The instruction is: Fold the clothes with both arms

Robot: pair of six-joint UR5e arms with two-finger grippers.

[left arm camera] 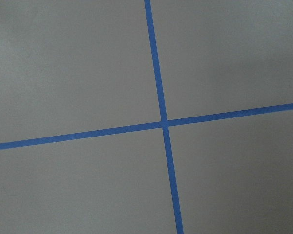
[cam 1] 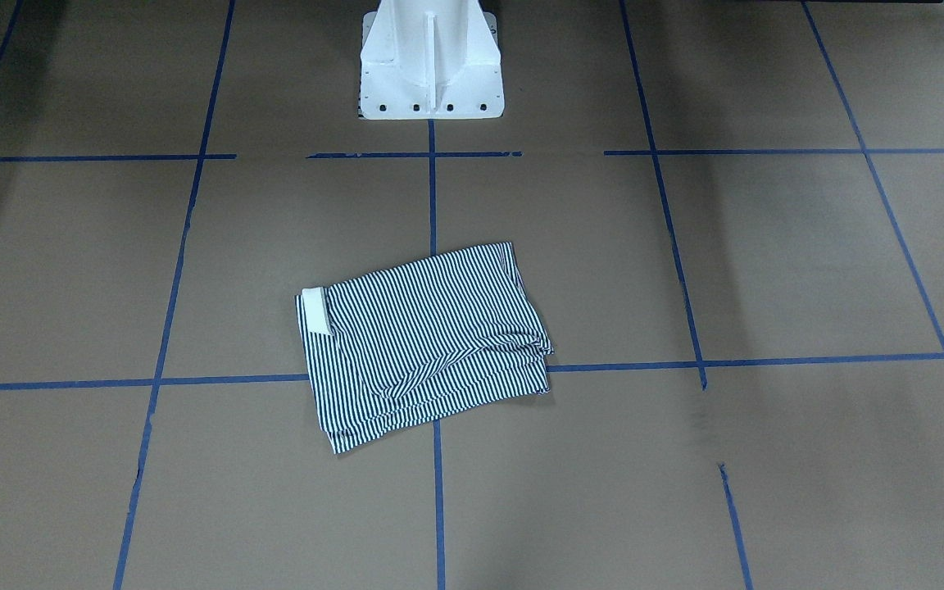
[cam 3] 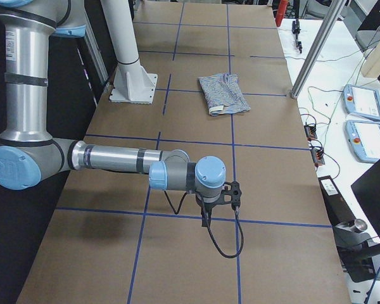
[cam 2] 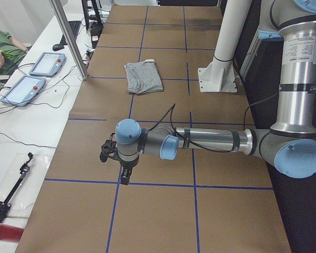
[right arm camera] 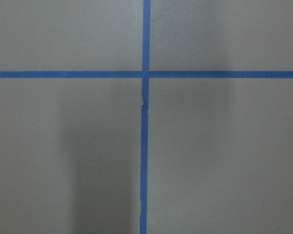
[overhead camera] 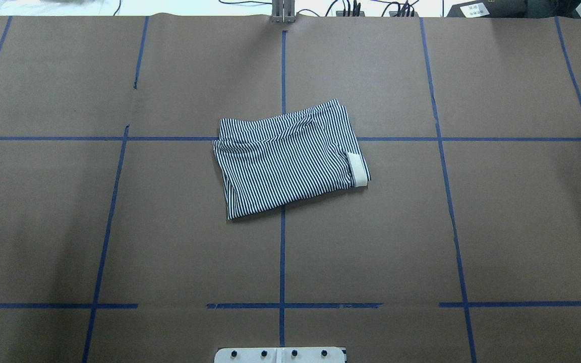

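Observation:
The clothes are one navy-and-white striped shirt, folded into a rough rectangle in the middle of the brown table. Its cream collar sticks out at one short edge. It also shows small in the side views. Neither arm touches it. The left arm reaches low over the table's left end, its gripper pointing down; I cannot tell its state. The right arm mirrors it at the right end, and its gripper is just as unclear. Both wrist views show only paper and tape.
Blue tape lines grid the brown paper. The white pedestal stands at the robot's side of the table. A metal post and teach pendants are on the far side. A person's arm shows there.

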